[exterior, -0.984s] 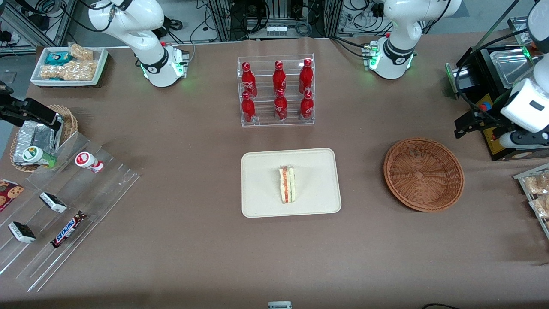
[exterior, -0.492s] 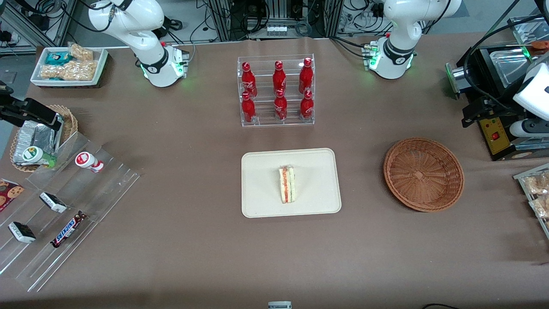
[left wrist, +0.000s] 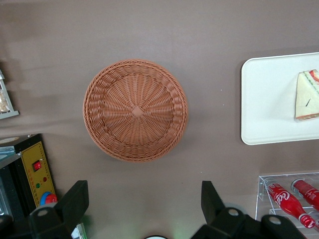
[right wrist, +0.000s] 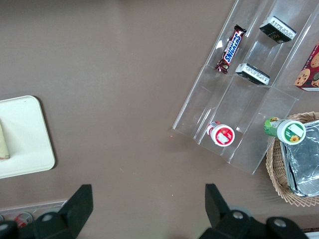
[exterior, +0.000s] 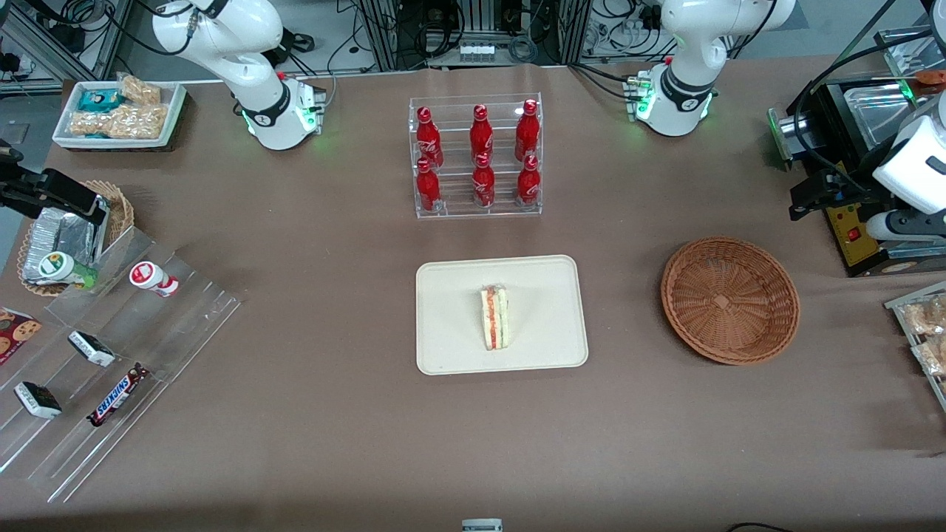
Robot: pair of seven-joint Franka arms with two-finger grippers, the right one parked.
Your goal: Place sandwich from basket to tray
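Sandwich (exterior: 495, 318) wedge lies on smooth tray (exterior: 547, 281); woven basket (exterior: 730, 300) (round) under spread-apart fingers (left wrist: 75, 201) of gripper (left wrist: 142, 204)

Snack shelf and an end of the tray on the brown table

A clear stepped acrylic stand (right wrist: 239, 99) holds a Snickers bar (right wrist: 231, 48), two dark wrapped bars (right wrist: 277, 29) (right wrist: 252, 73) and a small red-capped bottle (right wrist: 221, 133) lying on its side. A cookie box (right wrist: 309, 69) sits at the stand's edge. A green-capped bottle (right wrist: 285, 130) rests on the rim of the foil-lined wicker basket (right wrist: 279, 174) just beside the stand. Well apart, toward the middle of the table, one end of the cream tray (right wrist: 30, 144) shows, with a sliver of the sandwich (right wrist: 3, 142) on it.
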